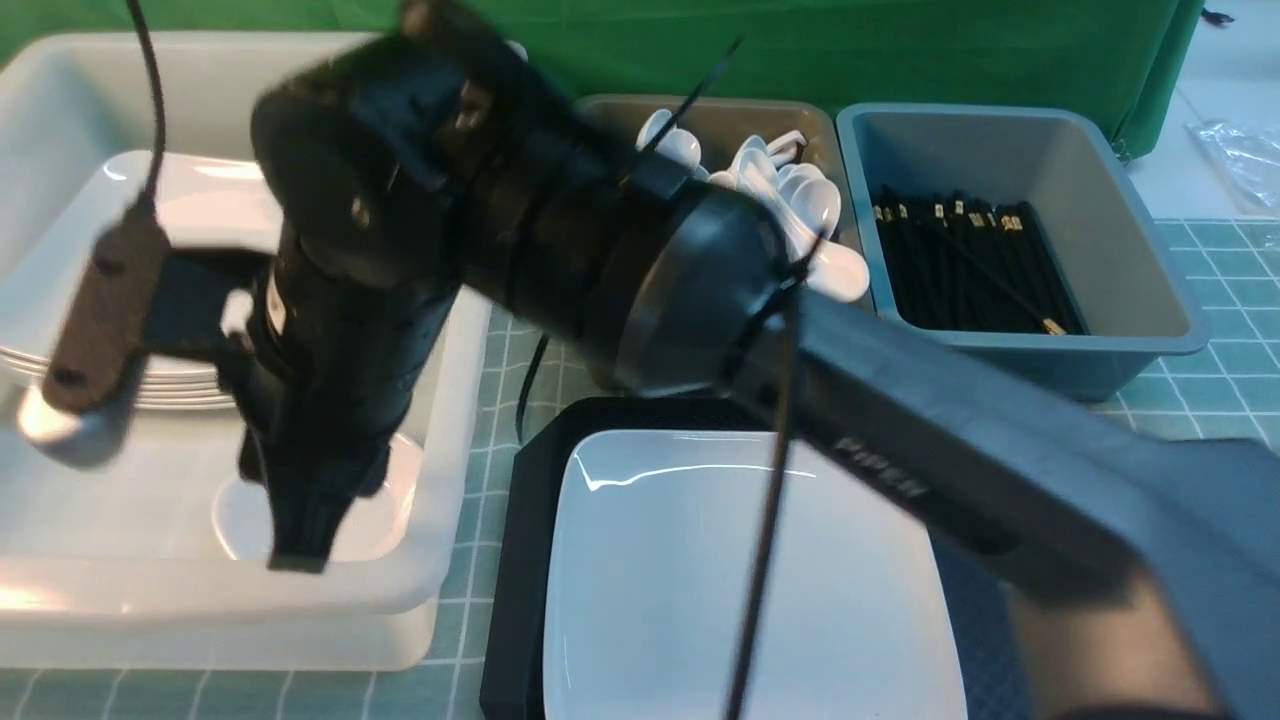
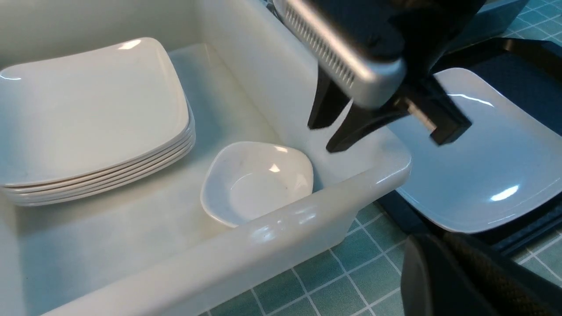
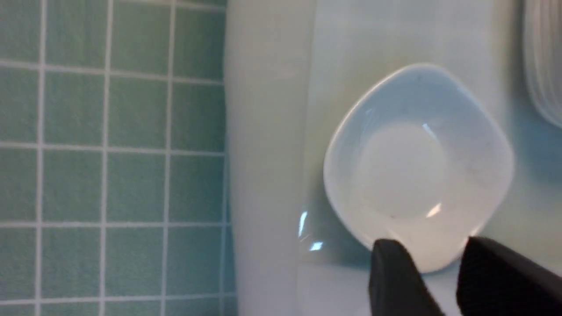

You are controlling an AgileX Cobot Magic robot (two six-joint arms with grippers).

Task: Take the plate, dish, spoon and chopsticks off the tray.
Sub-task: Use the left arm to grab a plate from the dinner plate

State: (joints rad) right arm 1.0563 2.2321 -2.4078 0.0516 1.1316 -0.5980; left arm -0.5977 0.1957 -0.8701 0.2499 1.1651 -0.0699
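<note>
1 dish (image 2: 257, 184) just under the pincer (image 2: 327, 138); 1 plate (image 1: 700, 580) on 1 tray (image 1: 520, 540) beside it; 3 bins (image 1: 450, 420) (image 1: 720, 115) (image 1: 1150, 250); stacked plates (image 2: 88, 109) too tight to count.

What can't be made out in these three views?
- Front view: the right arm hides the right side of the tray; the lower edge cuts its near end.
- Front view: the right gripper covers much of the dish.
- Left wrist view: the left gripper is a dark blur, cut by the corner.

Bright, glary plate (image 1: 660, 590) (blurred foreground)
</note>
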